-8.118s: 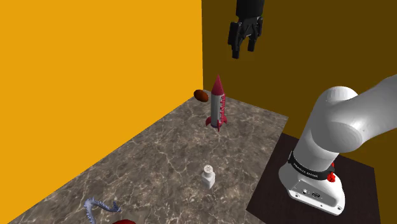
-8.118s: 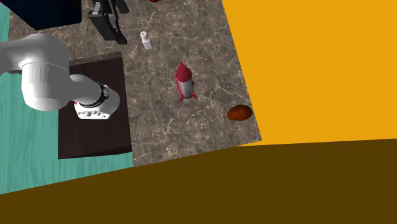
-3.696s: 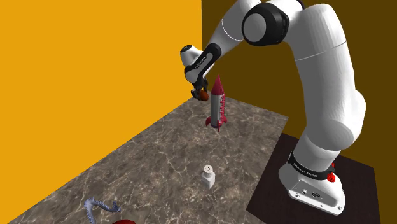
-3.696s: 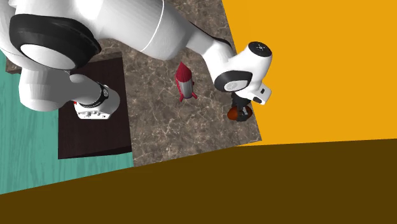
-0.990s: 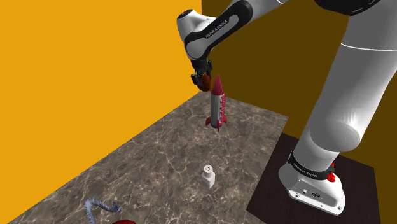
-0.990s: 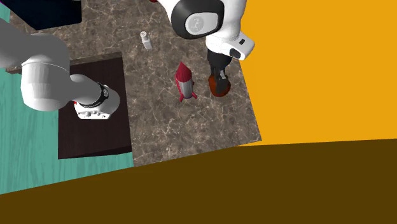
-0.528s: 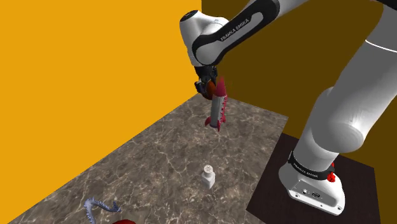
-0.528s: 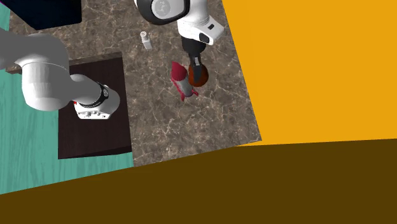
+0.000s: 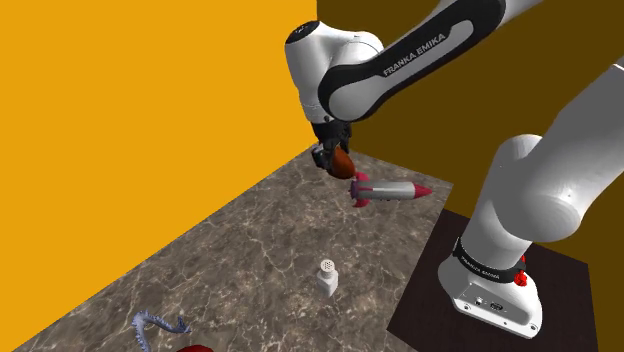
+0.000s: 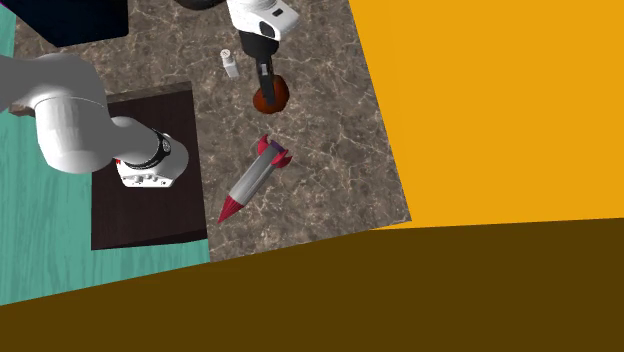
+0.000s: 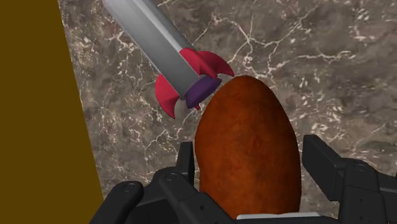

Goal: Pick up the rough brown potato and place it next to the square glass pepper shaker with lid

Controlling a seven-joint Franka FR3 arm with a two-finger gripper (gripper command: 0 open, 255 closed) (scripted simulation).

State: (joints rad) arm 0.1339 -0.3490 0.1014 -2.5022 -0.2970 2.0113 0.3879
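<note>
The toy rocket, upright on the worktop half a second ago, now lies toppled on its side, and the arm has swung its load away from the orange wall toward the shaker. We see the tool clenched on the rough brown potato. In the wrist view its black fingers press either flank, and the potato is held above the dark marbled surface.

In the shoulder view the rocket lies at 4 o'clock from the potato, its red nose pointing to 3 o'clock. The white pepper shaker stands at 6 o'clock, well apart.

In the second exterior view the shaker sits near the potato at 11 o'clock. The rocket lies at 6 o'clock, its nose aimed toward 7 o'clock at the dark stand.
</note>
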